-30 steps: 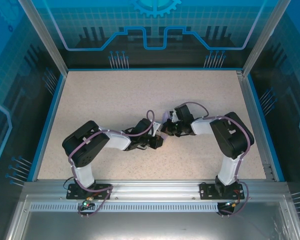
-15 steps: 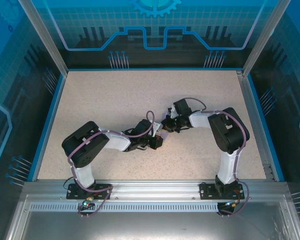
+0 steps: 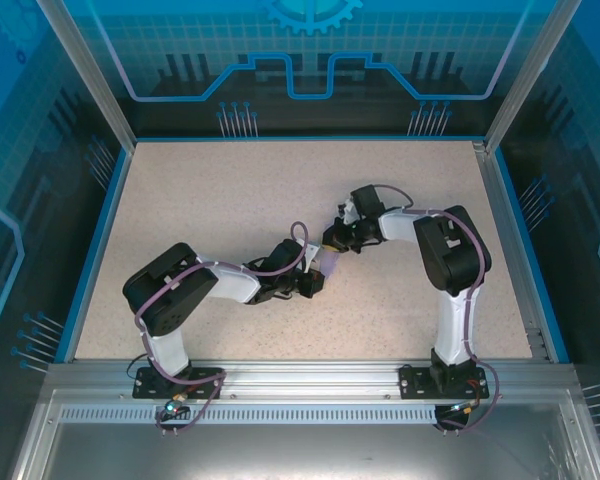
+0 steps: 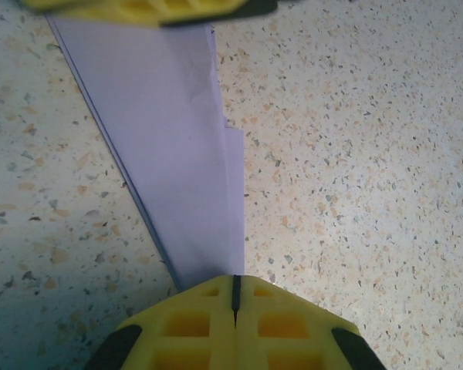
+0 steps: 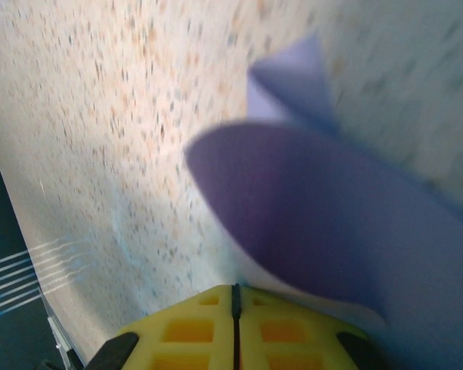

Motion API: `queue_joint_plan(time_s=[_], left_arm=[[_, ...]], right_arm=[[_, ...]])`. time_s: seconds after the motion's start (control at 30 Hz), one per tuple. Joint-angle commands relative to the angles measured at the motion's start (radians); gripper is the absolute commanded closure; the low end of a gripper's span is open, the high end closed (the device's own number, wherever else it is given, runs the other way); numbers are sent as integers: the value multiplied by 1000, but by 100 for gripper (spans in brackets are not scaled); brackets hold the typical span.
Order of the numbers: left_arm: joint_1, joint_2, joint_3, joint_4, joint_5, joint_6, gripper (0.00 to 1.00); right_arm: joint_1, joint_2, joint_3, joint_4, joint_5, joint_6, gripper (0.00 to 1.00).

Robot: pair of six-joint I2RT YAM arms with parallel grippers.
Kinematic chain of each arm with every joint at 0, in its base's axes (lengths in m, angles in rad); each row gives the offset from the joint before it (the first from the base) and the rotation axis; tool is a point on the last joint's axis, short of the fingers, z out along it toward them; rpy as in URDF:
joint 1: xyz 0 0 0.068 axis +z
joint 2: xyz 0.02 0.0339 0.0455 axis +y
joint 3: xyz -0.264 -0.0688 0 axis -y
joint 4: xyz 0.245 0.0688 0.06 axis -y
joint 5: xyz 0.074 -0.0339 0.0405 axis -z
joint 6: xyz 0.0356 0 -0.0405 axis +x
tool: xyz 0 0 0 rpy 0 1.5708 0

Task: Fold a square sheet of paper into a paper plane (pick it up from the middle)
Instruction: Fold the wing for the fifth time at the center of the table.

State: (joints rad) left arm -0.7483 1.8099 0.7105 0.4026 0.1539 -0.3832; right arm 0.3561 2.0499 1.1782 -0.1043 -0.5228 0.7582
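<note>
Looking down from the top view, we note both arms reaching in to meet just right of frame centre. The left fingers (image 3: 316, 283) and right fingers (image 3: 335, 240) sit close together, a small patch of lavender paper (image 3: 330, 264) between them over the speckled surface (image 3: 210, 200). Grip too small to judge here.

Left wrist view: left fingers (image 4: 189, 320) at bottom centre, pressed together on the narrow end of the paper (image 4: 170, 146). It runs as a folded, tapering strip toward the upper left. The yellow right fingers (image 4: 123, 8) cross its wide end at the top edge.

Right wrist view, blurred: right fingers (image 5: 185, 331) at bottom centre, closed to a thin seam, holding the paper (image 5: 316, 223), which curves away to the right above the surface (image 5: 116, 116).
</note>
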Motion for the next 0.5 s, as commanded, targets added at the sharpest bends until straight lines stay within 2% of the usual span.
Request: queue_joint_plan(time_s=[0.0,0.47], left_arm=[[-14,59,-89,-312,-11,22,96],[-35,34,-100,-357,-13,20,96]], right_arm=[[-63,57,51,37,168,-22,92],[-87,152,199,-41,195,-39,92]])
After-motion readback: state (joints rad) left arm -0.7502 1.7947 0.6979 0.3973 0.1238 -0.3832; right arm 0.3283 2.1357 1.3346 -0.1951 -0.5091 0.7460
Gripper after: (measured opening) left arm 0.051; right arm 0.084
